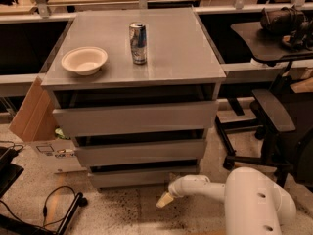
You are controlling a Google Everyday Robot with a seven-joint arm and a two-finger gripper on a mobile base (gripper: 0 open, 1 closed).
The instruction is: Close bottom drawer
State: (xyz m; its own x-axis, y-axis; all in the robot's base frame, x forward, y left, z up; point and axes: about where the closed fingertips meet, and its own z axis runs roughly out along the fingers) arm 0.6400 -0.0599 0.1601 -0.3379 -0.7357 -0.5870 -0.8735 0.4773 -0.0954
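Note:
The bottom drawer [142, 177] is the lowest of three in the grey cabinet [146, 62]. Its low plain front sits a little behind the front of the middle drawer [139, 152], with a dark gap above it. My gripper [164, 199] is a pale tip on the end of my white arm [205, 186]. It is low over the floor, just in front of the drawer's right half and slightly apart from its front. It holds nothing that I can see.
A white bowl [84, 59] and a drink can [138, 43] stand on the cabinet top. A cardboard box [34, 116] leans at the left. A black office chair [274, 116] is at the right. Black cables [54, 204] lie on the floor at the left.

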